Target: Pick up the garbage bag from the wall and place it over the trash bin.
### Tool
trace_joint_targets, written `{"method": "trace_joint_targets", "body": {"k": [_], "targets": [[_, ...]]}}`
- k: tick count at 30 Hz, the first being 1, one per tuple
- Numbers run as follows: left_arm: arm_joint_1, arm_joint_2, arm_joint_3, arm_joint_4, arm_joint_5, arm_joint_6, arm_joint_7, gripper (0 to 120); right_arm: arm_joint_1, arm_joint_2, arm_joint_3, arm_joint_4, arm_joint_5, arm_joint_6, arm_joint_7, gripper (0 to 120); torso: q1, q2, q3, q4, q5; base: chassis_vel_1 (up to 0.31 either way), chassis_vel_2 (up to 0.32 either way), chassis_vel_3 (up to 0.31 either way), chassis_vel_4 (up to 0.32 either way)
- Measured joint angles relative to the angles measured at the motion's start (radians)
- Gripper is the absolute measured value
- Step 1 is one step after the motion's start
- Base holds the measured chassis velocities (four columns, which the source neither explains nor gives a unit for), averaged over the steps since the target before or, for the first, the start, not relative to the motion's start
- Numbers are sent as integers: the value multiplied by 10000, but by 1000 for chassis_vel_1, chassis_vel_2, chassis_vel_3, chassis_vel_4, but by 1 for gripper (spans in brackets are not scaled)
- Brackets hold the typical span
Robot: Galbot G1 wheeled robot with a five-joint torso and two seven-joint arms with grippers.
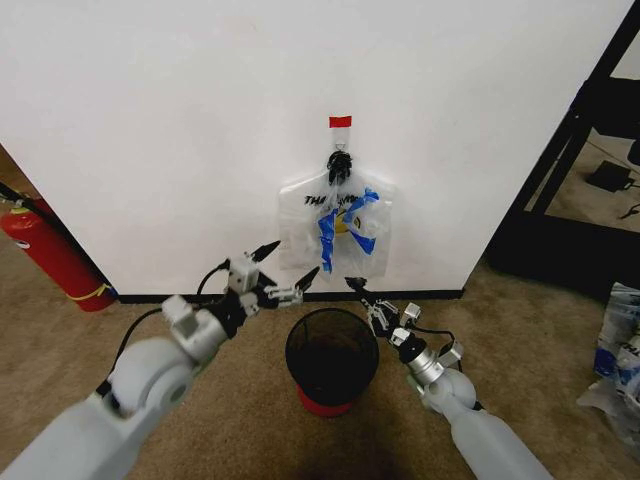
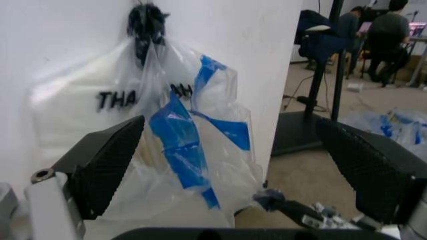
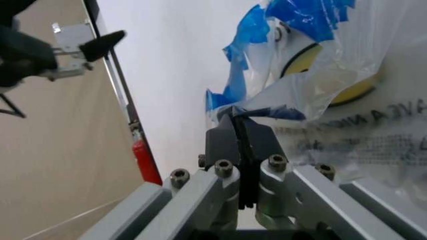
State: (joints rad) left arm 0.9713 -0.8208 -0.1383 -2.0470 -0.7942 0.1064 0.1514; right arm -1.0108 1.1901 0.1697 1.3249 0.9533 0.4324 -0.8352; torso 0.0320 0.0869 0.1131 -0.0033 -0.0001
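Garbage bag (image 1: 338, 230) hangs on the wall above the trash bin (image 1: 331, 356); left gripper (image 1: 281, 269) spread wide, empty; right gripper (image 1: 354, 285) closed at the bag's lower edge

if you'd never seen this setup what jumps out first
The garbage bag hanging on the white wall from a black hook under a red tape strip, its blue patches standing out. Directly below it on the carpet sits the trash bin. The left gripper is open, poised near the bag's lower left corner, while the right gripper is shut at the bag's bottom edge.
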Motion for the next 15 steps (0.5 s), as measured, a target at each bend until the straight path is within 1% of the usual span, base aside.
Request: {"method": "trace_joint_targets", "body": {"k": [1, 2, 3, 4, 6, 7, 9, 12, 15], "targets": [[-386, -15, 416, 229, -236, 64, -63, 100, 19, 11, 11, -41, -8, 12, 12, 0, 0, 0, 0, 1, 0, 0, 0, 0, 0], [-545, -38, 591, 321, -333, 99, -85, 100, 28, 16, 17, -63, -13, 18, 15, 0, 0, 0, 0, 1, 0, 0, 0, 0, 0], [-1010, -163, 1065, 633, -539, 174, -116, 100, 40, 30, 31, -110, -28, 35, 18, 0, 0, 0, 0, 2, 0, 0, 0, 0, 0], [-1010, -163, 1065, 633, -539, 174, -116, 100, 40, 30, 31, -110, -28, 35, 18, 0, 0, 0, 0, 2, 0, 0, 0, 0, 0], [-1516, -423, 1553, 1098, -627, 204, -128, 100, 45, 42, 56, -148, -37, 53, 19, 0, -1, 0, 0, 1, 2, 0, 0, 0, 0], [-1610, -483, 1641, 1203, -631, 208, -127, 100, 44, 43, 60, -151, -37, 55, 20, 0, -1, 0, 0, 0, 1, 0, 0, 0, 0], [-2020, -839, 2053, 1799, -616, 257, -168, 100, 2, 52, 87, -157, -74, 87, 21, 0, 0, 0, 0, -1, 1, 0, 0, 0, 0], [-2144, -968, 2242, 1993, -568, 377, -270, 100, -53, 73, 109, -156, -134, 123, 11, 0, 0, 0, 0, 2, 0, 0, 0, 0, 0], [-2341, -1012, 2480, 2159, -429, 741, -678, 100, -179, 140, 151, -104, -237, 184, -17, 0, -1, 0, -1, 2, 2, 0, 0, 0, 0]]}}
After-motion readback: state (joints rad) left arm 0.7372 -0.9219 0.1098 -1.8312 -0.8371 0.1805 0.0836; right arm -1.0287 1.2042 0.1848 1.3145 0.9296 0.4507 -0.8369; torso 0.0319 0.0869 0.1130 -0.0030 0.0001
